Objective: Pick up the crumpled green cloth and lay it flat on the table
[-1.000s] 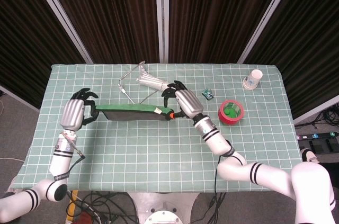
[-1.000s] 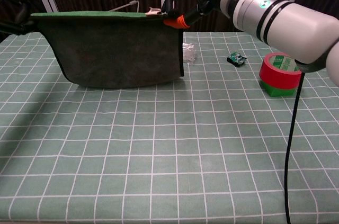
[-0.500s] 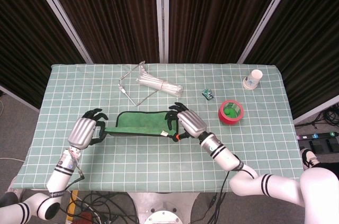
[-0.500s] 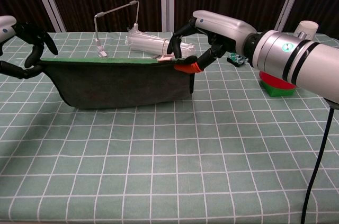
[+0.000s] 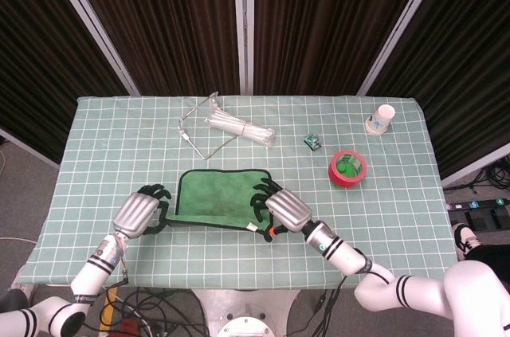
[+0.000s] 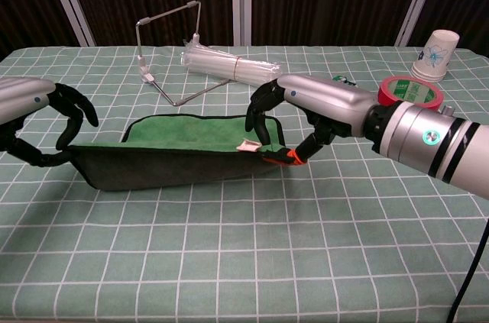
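Observation:
The green cloth point(image 5: 217, 197) point(image 6: 195, 134) with dark edging is stretched between both hands, its far part lying on the table and its near edge held just above it. My left hand point(image 5: 140, 214) point(image 6: 42, 121) pinches the cloth's left near corner. My right hand point(image 5: 279, 209) point(image 6: 294, 113) pinches the right near corner, beside a small white tag point(image 6: 247, 146) and an orange tab point(image 6: 276, 159).
A bundle of clear sticks point(image 5: 239, 127) and a bent wire frame point(image 5: 201, 118) lie at the back. A red tape roll point(image 5: 347, 168), a small green-black part point(image 5: 312, 143) and a paper cup point(image 5: 382, 119) stand to the right on the checked tablecloth point(image 5: 398, 217).
Both hands have come toward the near table edge and down, carrying the cloth from hanging upright to mostly lying on the table.

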`<act>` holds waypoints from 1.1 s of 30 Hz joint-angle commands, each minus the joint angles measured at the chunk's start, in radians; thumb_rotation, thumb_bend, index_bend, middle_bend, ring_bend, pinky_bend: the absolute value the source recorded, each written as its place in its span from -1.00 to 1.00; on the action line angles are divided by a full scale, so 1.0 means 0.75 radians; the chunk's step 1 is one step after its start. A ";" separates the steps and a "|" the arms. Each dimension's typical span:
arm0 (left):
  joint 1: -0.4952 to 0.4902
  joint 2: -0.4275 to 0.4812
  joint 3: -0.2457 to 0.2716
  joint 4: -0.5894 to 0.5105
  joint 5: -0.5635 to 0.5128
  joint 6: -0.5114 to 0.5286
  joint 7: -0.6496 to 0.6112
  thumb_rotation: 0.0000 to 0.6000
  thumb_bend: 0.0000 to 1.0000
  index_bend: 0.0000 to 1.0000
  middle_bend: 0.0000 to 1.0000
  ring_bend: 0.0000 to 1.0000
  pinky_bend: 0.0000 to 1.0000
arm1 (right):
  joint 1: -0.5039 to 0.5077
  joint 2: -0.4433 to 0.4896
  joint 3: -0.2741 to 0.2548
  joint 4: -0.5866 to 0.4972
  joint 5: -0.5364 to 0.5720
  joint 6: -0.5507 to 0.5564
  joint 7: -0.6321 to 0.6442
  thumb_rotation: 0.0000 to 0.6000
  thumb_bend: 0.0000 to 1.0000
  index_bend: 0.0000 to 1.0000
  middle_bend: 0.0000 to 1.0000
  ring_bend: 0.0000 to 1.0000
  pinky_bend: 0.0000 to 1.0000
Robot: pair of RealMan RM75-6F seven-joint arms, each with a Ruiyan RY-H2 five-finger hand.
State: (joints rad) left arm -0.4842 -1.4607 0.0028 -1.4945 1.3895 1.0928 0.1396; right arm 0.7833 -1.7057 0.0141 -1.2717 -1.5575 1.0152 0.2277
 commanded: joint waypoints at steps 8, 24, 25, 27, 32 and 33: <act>-0.022 0.071 0.016 -0.146 -0.059 -0.082 0.135 0.68 -0.86 -0.44 -0.49 -0.64 -0.55 | -0.050 -0.045 -0.093 0.072 -0.109 0.059 -0.040 1.00 -0.16 0.68 -0.34 -0.81 -1.00; -0.040 0.165 0.022 -0.290 -0.113 -0.147 0.166 0.68 -1.00 -0.57 -0.66 -0.72 -0.55 | -0.064 -0.034 -0.170 0.092 -0.187 0.022 -0.134 1.00 -0.19 0.54 -0.44 -0.92 -1.00; -0.040 0.166 0.021 -0.292 -0.111 -0.146 0.162 0.68 -1.00 -0.57 -0.67 -0.73 -0.55 | -0.064 -0.032 -0.176 0.091 -0.190 0.015 -0.145 1.00 -0.25 0.46 -0.48 -0.95 -1.00; -0.038 0.166 0.021 -0.289 -0.105 -0.141 0.156 0.69 -1.00 -0.57 -0.67 -0.73 -0.55 | -0.065 -0.022 -0.190 0.084 -0.194 -0.006 -0.175 0.91 -0.49 0.24 -0.56 -0.99 -1.00; -0.040 0.162 0.017 -0.275 -0.105 -0.142 0.142 0.67 -1.00 -0.57 -0.67 -0.73 -0.56 | -0.074 0.014 -0.215 0.034 -0.185 -0.055 -0.266 0.29 -0.96 -0.31 -0.75 -1.00 -1.00; -0.041 0.162 0.015 -0.273 -0.105 -0.142 0.140 0.67 -1.00 -0.57 -0.67 -0.73 -0.56 | -0.076 0.023 -0.218 0.021 -0.179 -0.067 -0.282 0.25 -0.98 -0.36 -0.77 -1.00 -1.00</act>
State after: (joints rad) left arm -0.5144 -1.3389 0.0146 -1.6999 1.3110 0.9863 0.2453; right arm 0.7299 -1.7005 -0.1418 -1.2406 -1.6977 0.9805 0.0337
